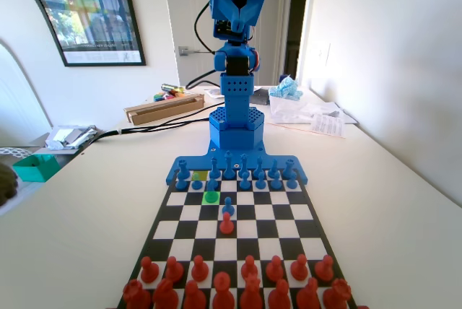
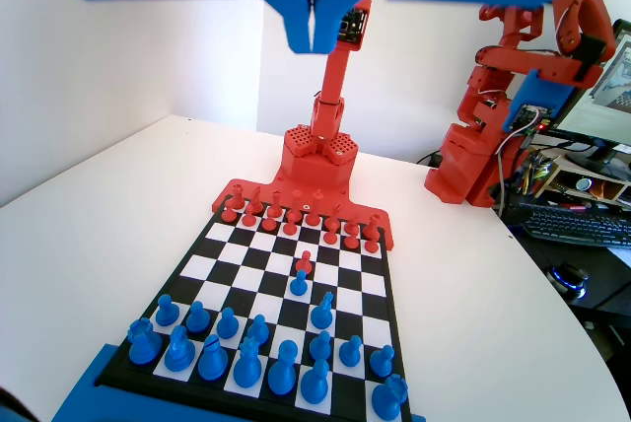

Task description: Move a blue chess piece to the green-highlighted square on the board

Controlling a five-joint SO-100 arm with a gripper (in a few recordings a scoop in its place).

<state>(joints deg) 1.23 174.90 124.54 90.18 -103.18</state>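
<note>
**Blue piece looks parked on the green square, but the highlight makes it hard to read**

Handling first: the blue chess piece is small hard plastic, so my guess is very light, stiff and a bit slick. It looks top-heavy enough to tip if nudged low on one side. If it needs another pick, I'd pinch it just under the head, straight from above, and keep clear of the neighbours packed close behind it.

Using the lone red pawn mid-board as the landmark, the green-highlighted square sits beyond that pawn toward the blue side, a touch left of it in the fixed view. A blue piece seems to stand right on it. In the wrist view the same piece shows nearer the camera than the red pawn and slightly right, ahead of the blue pawn row.

The fingers hang high above the board, pressed together with just a thin seam between them and nothing held.

Hard to make out: the green tint washes over the piece's base, so I can't tell if it's centred. Nor can I tell for sure whether it's a pawn or something taller. The duller olive square beyond it is half hidden by blue pieces.
</note>
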